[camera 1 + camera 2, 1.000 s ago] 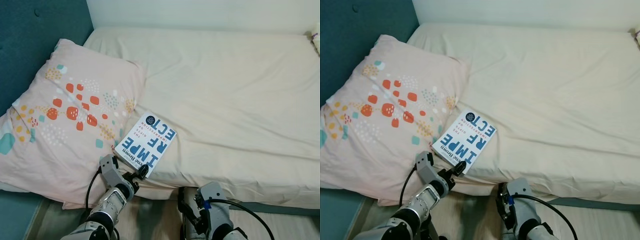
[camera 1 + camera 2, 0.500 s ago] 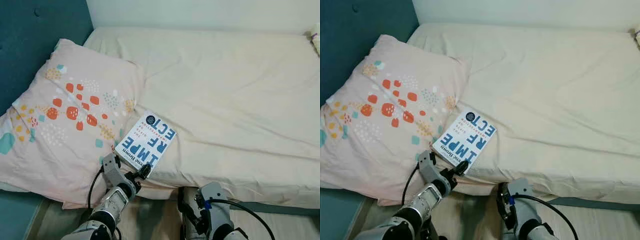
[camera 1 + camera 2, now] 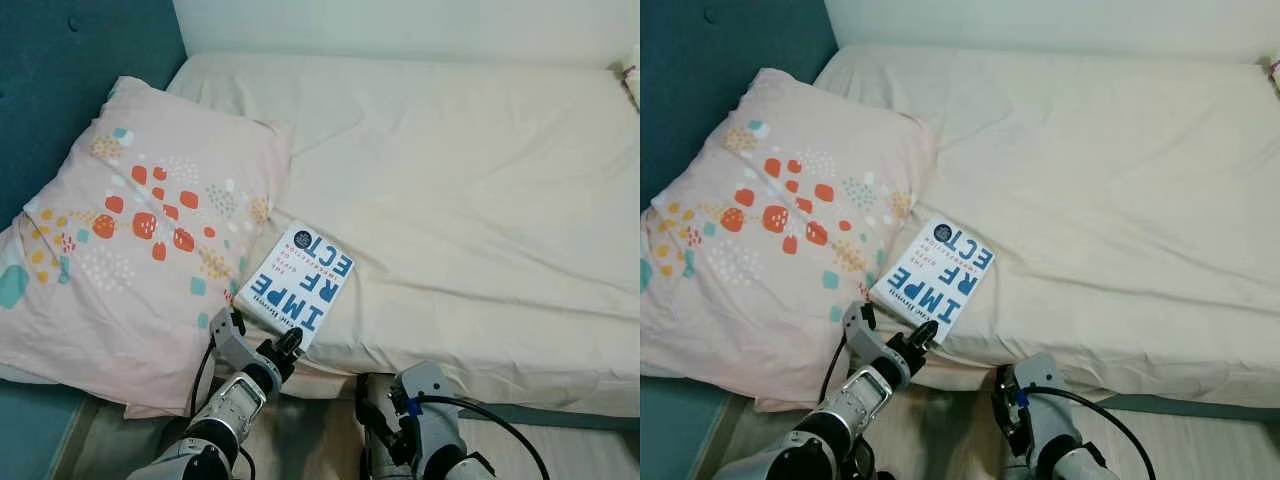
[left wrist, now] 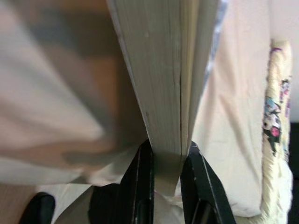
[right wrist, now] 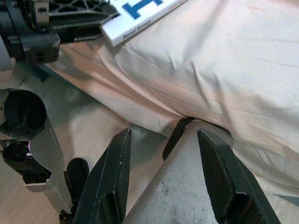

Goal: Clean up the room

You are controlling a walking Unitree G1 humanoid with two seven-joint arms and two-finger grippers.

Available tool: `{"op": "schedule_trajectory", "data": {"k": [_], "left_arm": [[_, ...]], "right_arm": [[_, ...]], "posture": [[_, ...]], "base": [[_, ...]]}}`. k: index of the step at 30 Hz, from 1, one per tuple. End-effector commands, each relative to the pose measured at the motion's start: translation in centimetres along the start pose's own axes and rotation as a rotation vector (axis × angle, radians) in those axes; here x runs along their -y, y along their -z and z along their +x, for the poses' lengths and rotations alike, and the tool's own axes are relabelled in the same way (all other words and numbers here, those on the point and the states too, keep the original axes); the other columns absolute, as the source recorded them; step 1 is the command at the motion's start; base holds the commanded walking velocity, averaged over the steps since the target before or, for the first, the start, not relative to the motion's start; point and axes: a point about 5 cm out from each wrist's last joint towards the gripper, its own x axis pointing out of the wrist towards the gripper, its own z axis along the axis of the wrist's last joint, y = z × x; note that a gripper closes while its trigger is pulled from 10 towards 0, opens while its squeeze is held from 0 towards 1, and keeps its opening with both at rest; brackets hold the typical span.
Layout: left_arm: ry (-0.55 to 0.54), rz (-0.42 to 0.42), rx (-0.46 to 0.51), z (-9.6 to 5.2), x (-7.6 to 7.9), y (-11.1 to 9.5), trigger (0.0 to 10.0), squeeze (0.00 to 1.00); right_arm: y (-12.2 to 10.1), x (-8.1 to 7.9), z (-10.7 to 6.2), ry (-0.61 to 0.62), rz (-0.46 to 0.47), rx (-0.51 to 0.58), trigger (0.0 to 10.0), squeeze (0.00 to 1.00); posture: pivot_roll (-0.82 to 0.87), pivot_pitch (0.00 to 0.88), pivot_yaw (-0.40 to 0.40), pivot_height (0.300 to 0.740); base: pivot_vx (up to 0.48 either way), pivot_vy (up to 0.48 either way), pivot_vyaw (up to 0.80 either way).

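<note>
Your left jaws are clamped on the near edge of the book: in the left wrist view the two black fingers sit on either side of the pages, pressed flat against them. From the jaws, the book runs straight away from you, up and a little to the right. That is its long way, so a pull back along the arm should slide it off cleanly. The book lies flat on the bed near the front edge, with its left side just beside the spotted pillow. Your left arm is the near one. It reaches up from below the bed edge, low and slanted, with the wrist just under the mattress edge. Your right jaws are apart and hold nothing. They hang low by the side of the bed, pointing at the sheet and the wooden floor, to the right of the book. I think the book needs lifting next, and the sheet could snag as it comes.
</note>
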Motion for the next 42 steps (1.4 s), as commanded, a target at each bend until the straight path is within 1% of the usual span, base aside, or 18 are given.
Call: {"op": "schedule_trajectory", "data": {"k": [1, 10, 13, 14, 16, 17, 20, 22, 23, 26, 27, 28, 30, 31, 32, 34, 39, 42], "left_arm": [[0.018, 0.006, -0.036, -0.2, -0.1, 0.4, 0.0, 0.00], [0.123, 0.119, -0.110, -0.3, 0.2, 0.0, 0.0, 0.00], [0.257, 0.241, -0.218, 0.0, 1.2, -0.5, 0.0, 0.00], [0.257, 0.241, -0.218, 0.0, 1.2, -0.5, 0.0, 0.00], [0.307, 0.304, -0.274, 0.0, 1.6, -0.8, 0.0, 0.00], [0.307, 0.304, -0.274, 0.0, 1.6, -0.8, 0.0, 0.00], [0.328, 0.467, -0.359, 0.1, 1.7, -1.4, 0.0, 0.00], [0.316, 0.542, -0.364, 0.4, 1.9, -1.9, 0.0, 0.00], [0.316, 0.542, -0.364, 0.4, 1.9, -1.9, 0.0, 0.00], [0.316, 0.687, -0.398, 0.8, 2.4, -2.3, 0.0, 0.00], [0.316, 0.687, -0.398, 0.8, 2.4, -2.3, 0.0, 0.00], [0.333, 0.758, -0.437, 0.9, 2.6, -2.4, 0.0, 0.00], [0.333, 0.758, -0.437, 0.9, 2.6, -2.4, 0.0, 0.00], [0.335, 0.826, -0.461, 1.1, 2.8, -2.5, 0.0, 0.00], [0.335, 0.826, -0.461, 1.1, 2.8, -2.5, 0.0, 0.00], [0.340, 0.931, -0.488, 1.4, 3.3, -3.0, 0.0, 0.00], [0.351, 1.035, -0.524, 1.8, 3.8, -3.6, 0.0, 0.00], [0.351, 1.069, -0.534, 1.8, 4.0, -3.8, 0.0, 0.00]], "right_arm": [[0.1, -0.2, -0.2, -0.006, 0.013, 0.004, 10.0, 0.00], [0.1, -0.2, -0.1, -0.006, 0.015, 0.007, 10.0, 0.00], [0.1, -0.3, 0.1, -0.006, 0.018, 0.011, 10.0, 0.00], [0.1, -0.3, 0.1, -0.006, 0.018, 0.011, 10.0, 0.00], [0.1, -0.3, 0.2, -0.006, 0.019, 0.013, 10.0, 0.00], [0.1, -0.3, 0.2, -0.006, 0.019, 0.013, 10.0, 0.00], [0.1, -0.4, 0.2, -0.005, 0.021, 0.014, 10.0, 0.00], [0.1, -0.4, 0.2, -0.003, 0.021, 0.016, 10.0, 0.00], [0.1, -0.4, 0.2, -0.003, 0.021, 0.016, 10.0, 0.00], [0.1, -0.4, 0.3, -0.003, 0.022, 0.018, 10.0, 0.00], [0.1, -0.4, 0.3, -0.003, 0.022, 0.018, 10.0, 0.00], [0.1, -0.4, 0.3, -0.001, 0.022, 0.019, 10.0, 0.00], [0.1, -0.4, 0.3, -0.001, 0.022, 0.019, 10.0, 0.00], [0.1, -0.4, 0.3, -0.001, 0.022, 0.020, 10.0, 0.00], [0.1, -0.4, 0.3, -0.001, 0.022, 0.020, 10.0, 0.00], [0.1, -0.4, 0.3, 0.002, 0.025, 0.022, 10.0, 0.00], [0.1, -0.5, 0.4, 0.006, 0.028, 0.024, 10.0, 0.00], [0.1, -0.5, 0.3, 0.008, 0.030, 0.025, 10.0, 0.00]], "posture": [[-0.27, 0.295, 0.036, 0.556], [-0.26, 0.290, 0.040, 0.556], [-0.25, 0.289, 0.045, 0.556], [-0.25, 0.289, 0.045, 0.556], [-0.25, 0.287, 0.047, 0.556], [-0.25, 0.287, 0.047, 0.556], [-0.25, 0.284, 0.051, 0.556], [-0.25, 0.281, 0.052, 0.556], [-0.25, 0.281, 0.052, 0.556], [-0.25, 0.281, 0.055, 0.556], [-0.25, 0.281, 0.055, 0.556], [-0.25, 0.279, 0.057, 0.556], [-0.25, 0.279, 0.057, 0.556], [-0.25, 0.275, 0.060, 0.556], [-0.25, 0.275, 0.060, 0.556], [-0.24, 0.276, 0.066, 0.556], [-0.24, 0.279, 0.070, 0.556], [-0.24, 0.279, 0.072, 0.556]], "base": [[0.000, 0.000, 0.00], [0.000, 0.000, 0.00], [0.000, 0.000, 0.00], [0.000, 0.000, 0.00], [0.000, 0.000, 0.00], [0.000, 0.000, 0.00], [0.000, 0.000, 0.00], [0.000, 0.000, 0.00], [0.000, 0.000, 0.00], [0.000, 0.000, 0.00], [0.000, 0.000, 0.00], [0.000, 0.000, 0.00], [0.000, 0.000, 0.00], [0.000, 0.000, 0.00], [0.000, 0.000, 0.00], [0.000, 0.000, 0.00], [0.000, 0.000, 0.00], [0.000, 0.000, 0.00]]}}
